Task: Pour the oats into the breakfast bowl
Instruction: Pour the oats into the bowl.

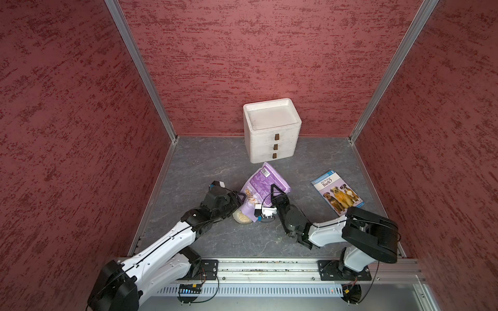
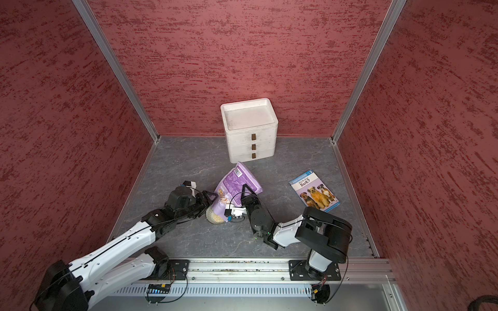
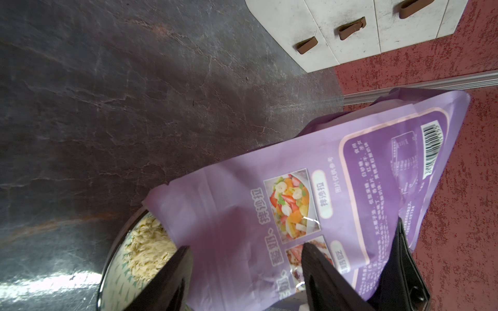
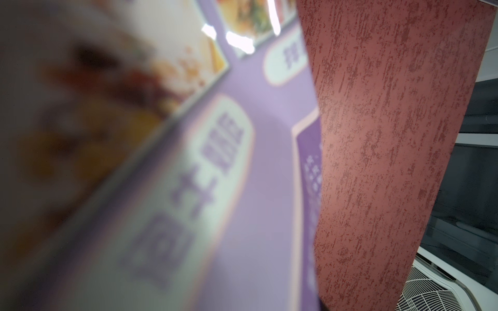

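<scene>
Lilac film of the pouch (image 1: 262, 180) is slanting mouth-down over the breakfast bowl (image 1: 234, 217) in both top views, so gravity is feeding the oats (image 1: 243, 215) into it; the bowl is sitting on the bench (image 1: 210, 167), partly under the pouch's mouth; the left end effector (image 1: 242, 198) is pinching the pouch beside its mouth, seemingly to steer the flow; the right end effector (image 1: 275, 190) is clamping the raised side to hold the tilt. Left wrist view is showing pale flakes lying heaped in the bowl (image 3: 116, 269), one finger (image 3: 167, 277) behind the film, its mate in front. Right wrist view is giving mostly the pouch's blurred print (image 4: 242, 188), close against the lens; its own jaws are falling outside that picture.
</scene>
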Tool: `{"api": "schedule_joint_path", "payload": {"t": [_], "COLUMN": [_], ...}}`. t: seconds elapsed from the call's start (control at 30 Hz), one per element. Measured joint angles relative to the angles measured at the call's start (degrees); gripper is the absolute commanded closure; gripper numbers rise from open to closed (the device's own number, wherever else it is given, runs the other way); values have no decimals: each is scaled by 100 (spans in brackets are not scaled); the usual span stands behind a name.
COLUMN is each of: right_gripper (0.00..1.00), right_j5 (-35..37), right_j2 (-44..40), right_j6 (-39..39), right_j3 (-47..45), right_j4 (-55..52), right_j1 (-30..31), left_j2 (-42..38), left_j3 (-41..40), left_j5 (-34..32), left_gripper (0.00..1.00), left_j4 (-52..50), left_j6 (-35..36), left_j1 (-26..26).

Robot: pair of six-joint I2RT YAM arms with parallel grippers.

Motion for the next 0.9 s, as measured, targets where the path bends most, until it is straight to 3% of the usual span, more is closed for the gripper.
{"api": "schedule_joint_path", "payload": {"t": [0.9], "right_gripper": [100], "right_j5": [-24], "right_j2": [-129], "right_j6": [-166], "right_j3": [76], "right_j4": [-4], "right_j1": [0], "left_j2": [-234], "left_j3": [0], "left_j5": [-24], "left_gripper": [32], "left_j4": [-9], "left_j6": [-87], "left_j1": [26]}}
